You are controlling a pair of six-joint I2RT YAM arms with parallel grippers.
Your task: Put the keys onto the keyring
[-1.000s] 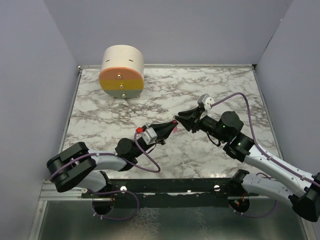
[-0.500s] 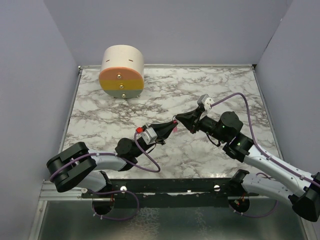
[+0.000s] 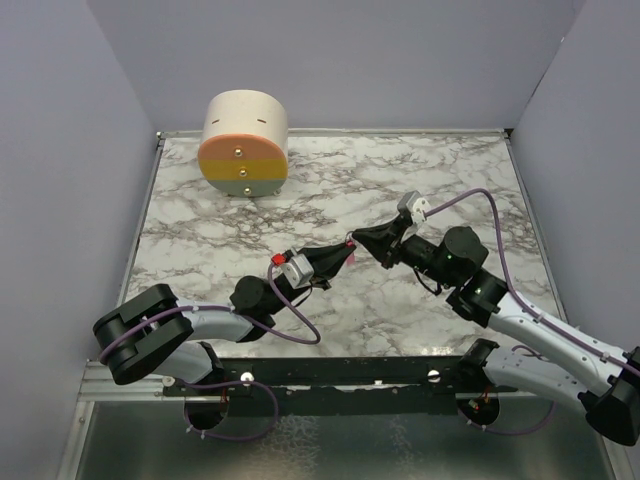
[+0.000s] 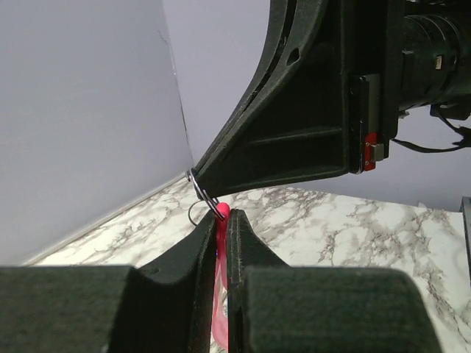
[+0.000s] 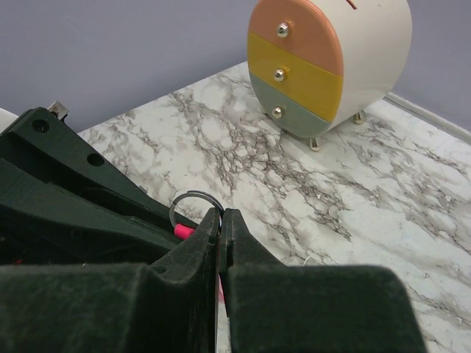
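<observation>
Top view: left gripper (image 3: 344, 259) and right gripper (image 3: 359, 240) meet tip to tip above the marble table (image 3: 450, 170); the pink keys (image 3: 351, 257) are at the left tip.
Left wrist: jaws closed on keys (image 4: 220, 287); the pink end touches the keyring (image 4: 201, 190).
Right wrist: jaws pinch the keyring (image 5: 193, 193); keys (image 5: 182, 232) lie just beside it.

Most of the keys (image 4: 219, 294) is concealed between the closed jaws of the left gripper (image 4: 221, 215); only a thin pink strip and the tip can be seen. The lower arc of the keyring (image 5: 193, 193) is covered by the jaws of the right gripper (image 5: 221, 213). From above, the keyring is small but can be made out.
</observation>
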